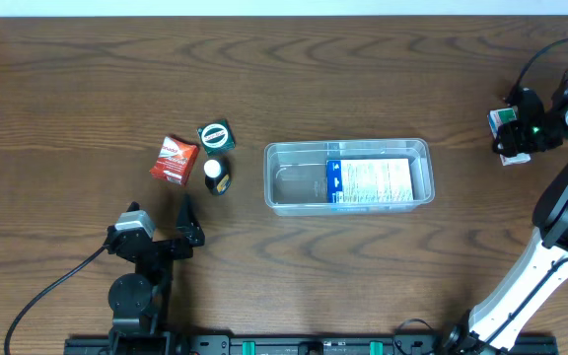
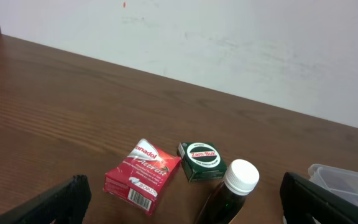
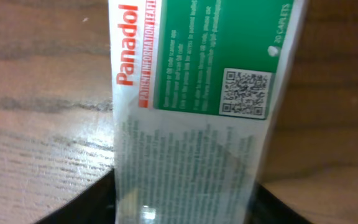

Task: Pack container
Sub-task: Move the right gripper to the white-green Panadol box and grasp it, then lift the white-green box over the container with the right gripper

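The clear container point(image 1: 294, 148) sits mid-table with a blue-and-white box point(image 1: 368, 181) lying inside its right half. At the far right, my right gripper point(image 1: 509, 133) is shut on a green-and-white Panadol box point(image 1: 502, 120). The right wrist view shows that Panadol box point(image 3: 197, 93) filling the gap of the right gripper point(image 3: 185, 199), with a dark finger against each side. My left gripper point(image 1: 191, 225) stands open and holds nothing, just in front of a red packet point(image 1: 175, 159), a green tin point(image 1: 216, 135) and a dark white-capped bottle point(image 1: 216, 176).
In the left wrist view the left gripper point(image 2: 182, 199) is spread wide. The red packet point(image 2: 143, 176), tin point(image 2: 200, 160) and bottle point(image 2: 236, 186) lie ahead of it. A corner of the container point(image 2: 347, 177) shows at the right. A white wall stands behind the table.
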Robot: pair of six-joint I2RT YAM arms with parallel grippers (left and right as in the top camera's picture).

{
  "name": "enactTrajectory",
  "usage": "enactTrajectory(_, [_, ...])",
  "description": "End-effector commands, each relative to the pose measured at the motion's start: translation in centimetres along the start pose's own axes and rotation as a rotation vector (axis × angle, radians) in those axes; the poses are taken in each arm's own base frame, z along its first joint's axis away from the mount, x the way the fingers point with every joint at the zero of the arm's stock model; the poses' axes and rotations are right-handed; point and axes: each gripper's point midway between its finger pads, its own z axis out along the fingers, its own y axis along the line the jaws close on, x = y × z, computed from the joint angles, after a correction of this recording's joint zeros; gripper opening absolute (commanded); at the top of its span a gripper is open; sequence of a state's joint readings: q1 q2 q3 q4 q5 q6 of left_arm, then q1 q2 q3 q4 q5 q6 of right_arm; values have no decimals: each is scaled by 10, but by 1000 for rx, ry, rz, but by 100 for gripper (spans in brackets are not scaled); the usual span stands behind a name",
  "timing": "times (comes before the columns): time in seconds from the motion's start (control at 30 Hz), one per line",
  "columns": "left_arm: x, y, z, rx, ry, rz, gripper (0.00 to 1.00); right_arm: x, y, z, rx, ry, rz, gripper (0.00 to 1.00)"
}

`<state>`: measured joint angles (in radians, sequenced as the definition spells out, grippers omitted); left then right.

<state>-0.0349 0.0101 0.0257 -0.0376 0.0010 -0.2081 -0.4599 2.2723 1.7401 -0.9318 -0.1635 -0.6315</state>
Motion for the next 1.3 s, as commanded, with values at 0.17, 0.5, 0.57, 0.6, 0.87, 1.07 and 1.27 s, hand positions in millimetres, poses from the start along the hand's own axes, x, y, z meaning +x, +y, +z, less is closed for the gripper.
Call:
enactTrajectory(0.17, [17,6,1,-20,48,16,98,3,-6,-1,16,22,101,42])
enactTrajectory(0.5, [17,6,1,-19,48,16,98,-22,13,-51,15,-60,152,36])
enactTrajectory(0.57, [17,6,1,-19,48,16,98,-31,24,-66,9,-95,129,35])
enactTrajectory(0.6, [17,6,1,-19,48,16,98,-38,32,-78,5,-124,110,35])
enactTrajectory(0.87, [17,6,1,-19,48,16,98,-78,128,-166,-60,-320,-86,38])
enactTrajectory(1.07, [17,6,1,-19,48,16,98,-60,228,-209,-156,-315,-303,37])
enactTrajectory(1.27, [17,6,1,-19,48,16,98,-13,302,-210,-258,-149,-490,37])
